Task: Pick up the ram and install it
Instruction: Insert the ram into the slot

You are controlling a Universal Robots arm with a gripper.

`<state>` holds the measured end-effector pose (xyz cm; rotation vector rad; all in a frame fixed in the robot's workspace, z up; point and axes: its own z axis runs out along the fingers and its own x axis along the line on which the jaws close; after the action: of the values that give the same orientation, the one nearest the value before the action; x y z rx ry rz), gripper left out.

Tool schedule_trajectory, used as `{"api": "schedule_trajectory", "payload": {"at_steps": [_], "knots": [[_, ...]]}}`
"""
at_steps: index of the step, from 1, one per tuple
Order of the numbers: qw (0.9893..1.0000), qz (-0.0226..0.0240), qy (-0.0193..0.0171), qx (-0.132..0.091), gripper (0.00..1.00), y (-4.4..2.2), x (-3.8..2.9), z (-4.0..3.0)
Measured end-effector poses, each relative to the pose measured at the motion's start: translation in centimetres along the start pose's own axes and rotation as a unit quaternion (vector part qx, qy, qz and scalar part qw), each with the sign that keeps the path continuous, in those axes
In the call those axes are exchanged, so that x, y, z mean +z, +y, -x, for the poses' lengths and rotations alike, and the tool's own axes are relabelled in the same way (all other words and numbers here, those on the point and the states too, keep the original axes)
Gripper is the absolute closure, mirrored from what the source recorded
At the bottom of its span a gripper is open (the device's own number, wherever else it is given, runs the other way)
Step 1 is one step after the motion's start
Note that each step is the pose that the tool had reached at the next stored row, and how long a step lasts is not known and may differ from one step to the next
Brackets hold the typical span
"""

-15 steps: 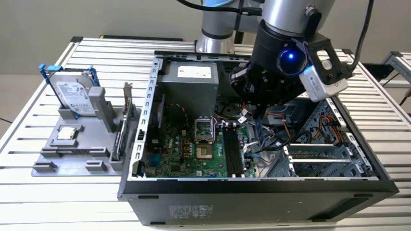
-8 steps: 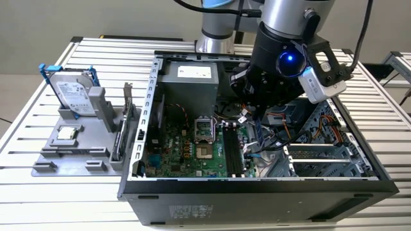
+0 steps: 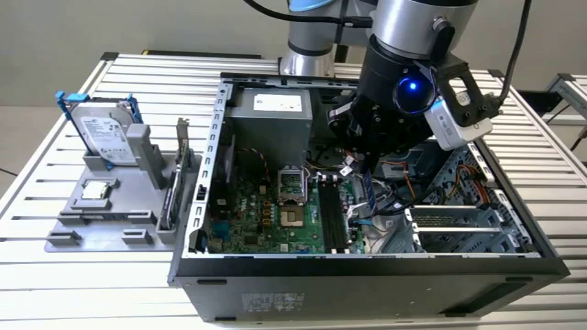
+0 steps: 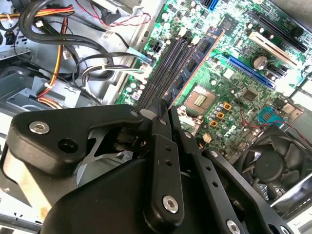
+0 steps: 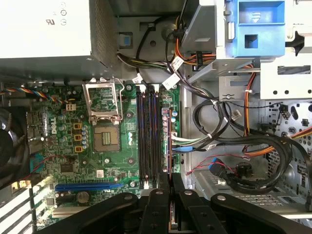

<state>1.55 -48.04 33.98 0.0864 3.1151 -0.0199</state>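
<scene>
The pincer [image 5: 169, 183] is closed on the ram [image 4: 199, 56], holding it edge-on beside the motherboard's black memory slots [image 5: 148, 136].

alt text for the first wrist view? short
The gripper holds the ram edge-on just right of the black memory slots of a green motherboard inside an open PC case. An empty CPU socket lies beside the slots, with cables and a blue drive bracket on the other side.
</scene>
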Motion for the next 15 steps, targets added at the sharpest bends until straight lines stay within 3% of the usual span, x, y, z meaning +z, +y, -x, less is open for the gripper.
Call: {"api": "schedule_trajectory", "payload": {"at_steps": [15], "knots": [[1.0000,0.0000,0.0000,0.000,1.00,0.02,0.61,-0.02]]}}
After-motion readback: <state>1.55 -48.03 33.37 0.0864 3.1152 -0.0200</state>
